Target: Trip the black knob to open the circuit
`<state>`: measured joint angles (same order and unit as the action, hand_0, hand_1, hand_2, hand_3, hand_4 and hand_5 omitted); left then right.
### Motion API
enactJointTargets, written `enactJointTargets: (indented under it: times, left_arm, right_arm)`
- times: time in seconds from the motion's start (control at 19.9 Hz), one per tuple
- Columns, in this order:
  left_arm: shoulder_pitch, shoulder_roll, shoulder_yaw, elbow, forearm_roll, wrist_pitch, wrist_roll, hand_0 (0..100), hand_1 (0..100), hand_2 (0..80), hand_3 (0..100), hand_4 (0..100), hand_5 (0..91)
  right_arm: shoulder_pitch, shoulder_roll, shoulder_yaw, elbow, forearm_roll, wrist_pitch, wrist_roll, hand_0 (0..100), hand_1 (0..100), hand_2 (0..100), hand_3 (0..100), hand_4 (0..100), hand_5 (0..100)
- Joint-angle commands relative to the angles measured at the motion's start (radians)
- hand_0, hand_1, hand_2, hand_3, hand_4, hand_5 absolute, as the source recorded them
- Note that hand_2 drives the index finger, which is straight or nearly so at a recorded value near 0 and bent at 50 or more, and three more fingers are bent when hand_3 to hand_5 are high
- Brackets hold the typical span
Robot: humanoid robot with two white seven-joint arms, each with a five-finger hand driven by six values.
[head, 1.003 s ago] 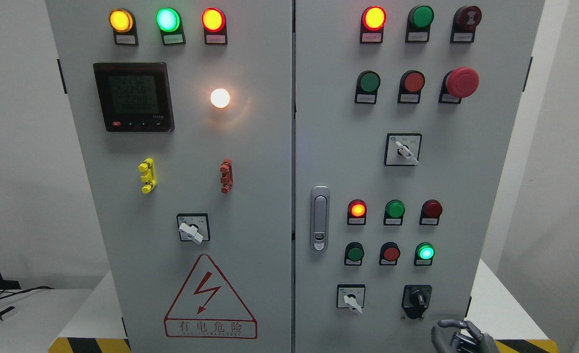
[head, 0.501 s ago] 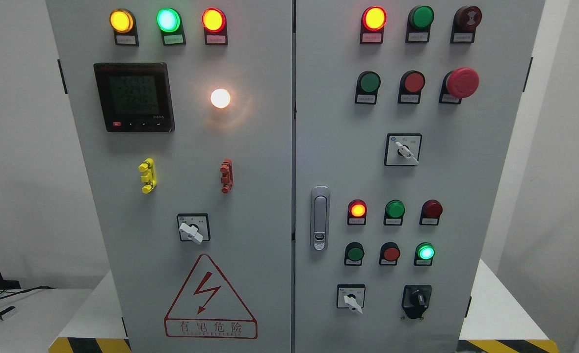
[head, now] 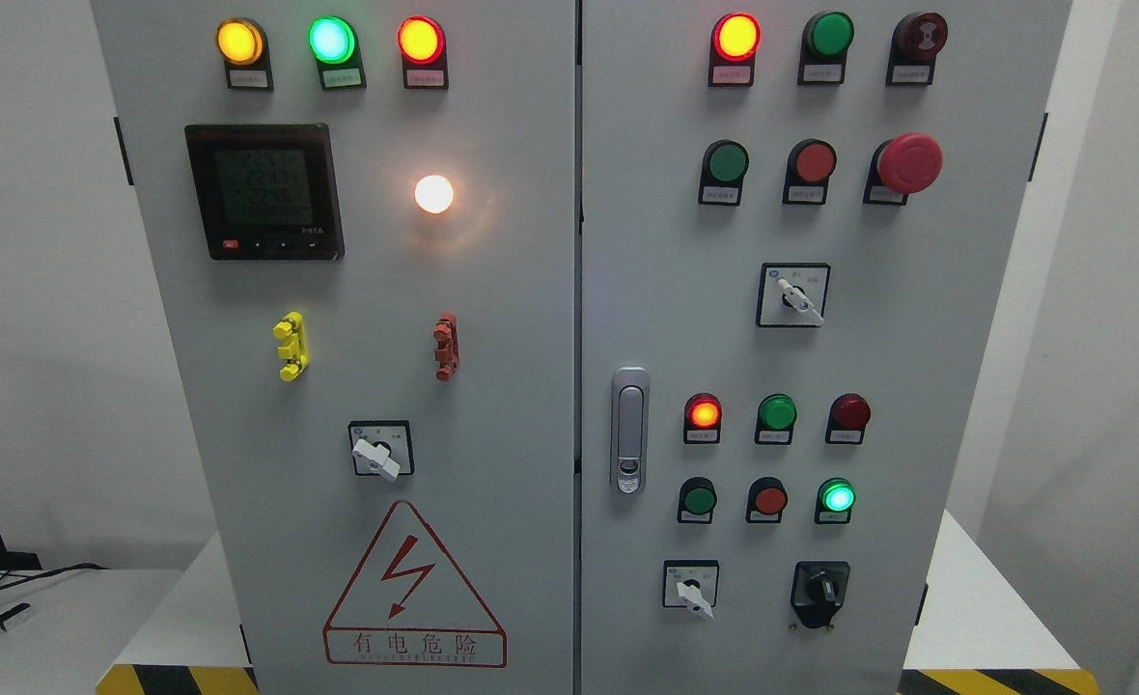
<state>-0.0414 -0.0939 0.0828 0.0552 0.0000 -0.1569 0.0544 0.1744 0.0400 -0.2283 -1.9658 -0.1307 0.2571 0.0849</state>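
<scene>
The black knob (head: 820, 588) sits on a black square plate at the lower right of the grey cabinet's right door (head: 647, 290). Its handle points roughly straight up. A lit green lamp (head: 837, 496) is just above it and a white selector switch (head: 693, 591) is to its left. Neither of my hands shows in the head view.
The right door carries a red mushroom stop button (head: 907, 160), rows of lamps and push buttons, a white selector (head: 796, 297) and a metal door latch (head: 629, 430). The left door has a meter display (head: 263, 190), a lit white lamp (head: 433, 194) and a warning triangle (head: 413, 589).
One second ago my right hand showed at the bottom edge below the black knob. It dropped out of view half a second ago and stays out now. The knob looks unchanged.
</scene>
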Motion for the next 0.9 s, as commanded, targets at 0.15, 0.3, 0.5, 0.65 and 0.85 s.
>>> enactJointTargets:
  times: [0.15, 0.3, 0.5, 0.65, 0.85]
  left_arm:
    - [0.000, 0.000, 0.000, 0.000, -0.031, 0.000, 0.001, 12, 39, 0.0, 0, 0, 0.0]
    - [0.000, 0.000, 0.000, 0.000, -0.031, 0.000, 0.001, 12, 39, 0.0, 0, 0, 0.0]
    - [0.000, 0.000, 0.000, 0.000, -0.031, 0.000, 0.001, 12, 39, 0.0, 0, 0, 0.0]
    - [0.000, 0.000, 0.000, 0.000, -0.031, 0.000, 0.001, 12, 39, 0.0, 0, 0, 0.0]
    - [0.000, -0.001, 0.000, 0.000, -0.031, 0.000, 0.001, 12, 39, 0.0, 0, 0, 0.0]
  right_arm:
    - [0.068, 0.005, -0.017, -0.100, -0.026, 0.001, 0.001, 0, 0, 15, 23, 22, 20]
    - [0.069, 0.005, -0.016, -0.102, -0.030, 0.004, 0.001, 0, 0, 13, 21, 18, 18]
    - [0.069, 0.008, -0.014, -0.102, -0.030, 0.005, 0.001, 0, 0, 11, 20, 18, 17]
    - [0.068, 0.009, -0.011, -0.102, -0.030, 0.005, -0.001, 0, 0, 11, 20, 18, 17]
    - [0.063, 0.011, -0.010, -0.102, -0.030, 0.007, -0.001, 0, 0, 11, 20, 18, 17]
